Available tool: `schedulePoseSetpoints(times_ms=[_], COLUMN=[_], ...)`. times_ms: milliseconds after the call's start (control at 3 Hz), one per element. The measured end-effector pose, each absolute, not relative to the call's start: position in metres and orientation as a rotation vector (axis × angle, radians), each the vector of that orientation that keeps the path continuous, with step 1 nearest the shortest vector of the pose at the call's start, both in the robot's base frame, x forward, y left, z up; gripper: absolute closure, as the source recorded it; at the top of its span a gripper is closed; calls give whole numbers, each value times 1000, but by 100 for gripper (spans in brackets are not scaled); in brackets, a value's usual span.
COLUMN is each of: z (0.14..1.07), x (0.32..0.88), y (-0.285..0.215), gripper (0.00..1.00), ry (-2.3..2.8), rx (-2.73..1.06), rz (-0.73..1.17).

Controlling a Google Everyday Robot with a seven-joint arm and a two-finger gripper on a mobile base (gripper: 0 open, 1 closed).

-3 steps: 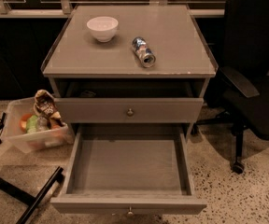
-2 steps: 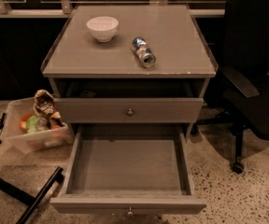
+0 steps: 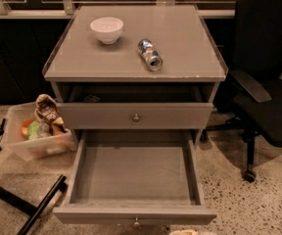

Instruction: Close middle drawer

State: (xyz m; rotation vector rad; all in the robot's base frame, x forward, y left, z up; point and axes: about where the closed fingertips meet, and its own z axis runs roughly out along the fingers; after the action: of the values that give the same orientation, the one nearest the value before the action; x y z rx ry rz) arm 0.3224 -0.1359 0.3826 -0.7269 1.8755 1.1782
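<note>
The middle drawer is pulled far out of the grey cabinet toward me. It is a wide shallow grey tray and it is empty. Its low front panel carries a small round metal knob at the bottom edge of the camera view. Above it is a taller grey drawer front with a like knob, and a dark gap shows over its top edge. The tip of my gripper just shows at the bottom edge.
On the cabinet top stand a white bowl and a can lying on its side. A clear bin of snacks sits on the floor at left, with black chair legs in front. A black office chair stands at right.
</note>
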Motion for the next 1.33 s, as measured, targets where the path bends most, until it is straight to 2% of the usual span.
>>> schedulePoseSetpoints(times_ms=[333,667,1333], z=[398,411,410], x=[338,349,388], y=[-107,-87,-53], gripper=[81,58,12], ry=[1757,1696,1692], rx=[-791,-833,-817], rz=[1188,1099,805])
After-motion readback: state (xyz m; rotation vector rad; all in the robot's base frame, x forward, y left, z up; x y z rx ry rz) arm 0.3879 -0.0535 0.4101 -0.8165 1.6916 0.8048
